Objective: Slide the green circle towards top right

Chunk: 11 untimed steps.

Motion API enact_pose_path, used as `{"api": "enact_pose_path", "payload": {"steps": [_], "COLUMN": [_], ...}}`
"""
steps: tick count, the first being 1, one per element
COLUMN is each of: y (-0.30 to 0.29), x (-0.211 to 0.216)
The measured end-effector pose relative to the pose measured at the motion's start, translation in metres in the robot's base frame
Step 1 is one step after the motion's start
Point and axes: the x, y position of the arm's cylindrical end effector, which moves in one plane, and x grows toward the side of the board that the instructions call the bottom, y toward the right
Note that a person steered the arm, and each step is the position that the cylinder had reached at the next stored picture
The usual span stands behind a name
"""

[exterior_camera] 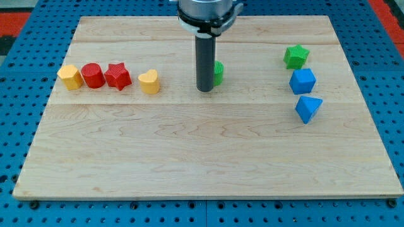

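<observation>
The green circle (218,73) stands on the wooden board (208,157) just above its middle, mostly hidden behind my rod. My tip (205,90) rests on the board right at the circle's left and lower side, touching or nearly touching it. Only the circle's right edge shows.
A green star (295,57), a blue cube-like block (302,81) and a blue triangle-like block (308,108) stand in a column at the view's right. A yellow block (70,77), a red cylinder (93,75), a red star (117,76) and a yellow heart (149,82) line up at the left.
</observation>
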Motion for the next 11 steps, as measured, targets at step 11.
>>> {"api": "enact_pose_path", "payload": {"steps": [11], "y": [0.175], "x": [-0.149]}}
